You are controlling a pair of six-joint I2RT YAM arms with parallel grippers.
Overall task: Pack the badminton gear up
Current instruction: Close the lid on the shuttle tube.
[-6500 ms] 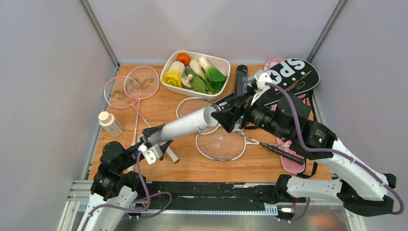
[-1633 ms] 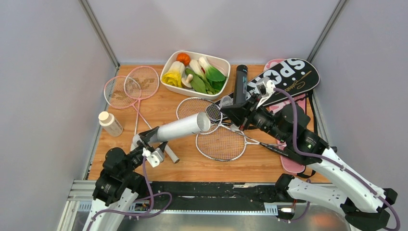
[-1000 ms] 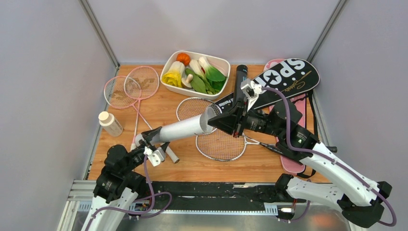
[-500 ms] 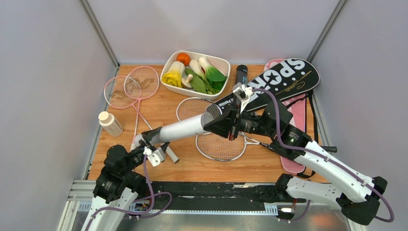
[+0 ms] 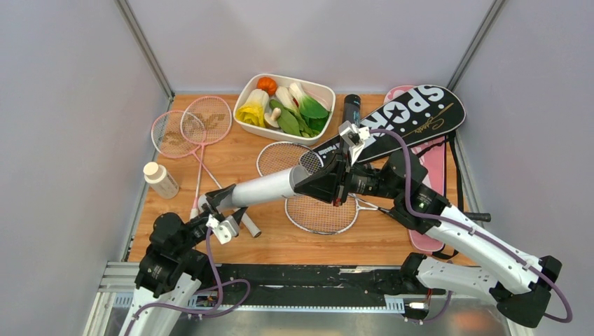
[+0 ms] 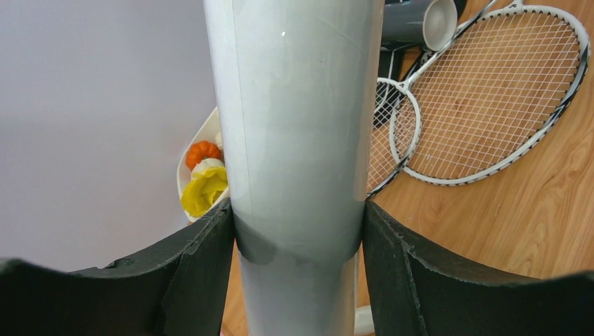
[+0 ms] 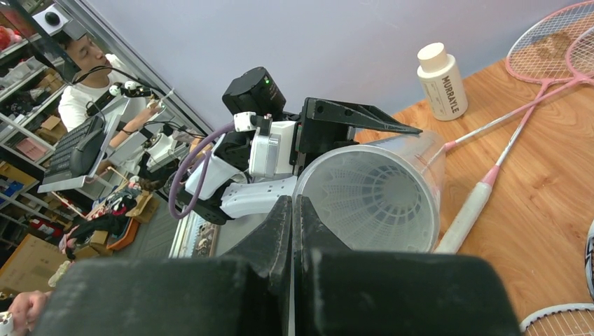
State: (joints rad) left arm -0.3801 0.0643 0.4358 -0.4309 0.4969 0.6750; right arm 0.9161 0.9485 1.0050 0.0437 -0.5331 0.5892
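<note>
My left gripper [image 5: 223, 204] holds the lower part of the white tube [image 5: 266, 187], which slants up to the right above the table. Its pads press both sides of the tube [image 6: 298, 140] in the left wrist view, gripper [image 6: 298, 273]. My right gripper [image 5: 302, 185] is shut with its tip at the tube's open mouth. A white shuttlecock [image 7: 364, 199] sits inside the tube, just past the shut right gripper [image 7: 294, 210]. Two white racquets [image 5: 321, 210] lie under the tube, two pink racquets [image 5: 192, 126] at the far left. The black tube [image 5: 350, 110] lies beside the black cover [image 5: 420, 115] and pink cover [image 5: 438, 164].
A white tray [image 5: 246, 127] of toy vegetables stands at the back centre. A small white bottle [image 5: 161, 180] with a cream cap stands near the left edge. Grey walls close in left, right and back.
My right gripper has moved left and a little down, from beside the tube's mouth to right at it. The left gripper and the tube have barely moved.
</note>
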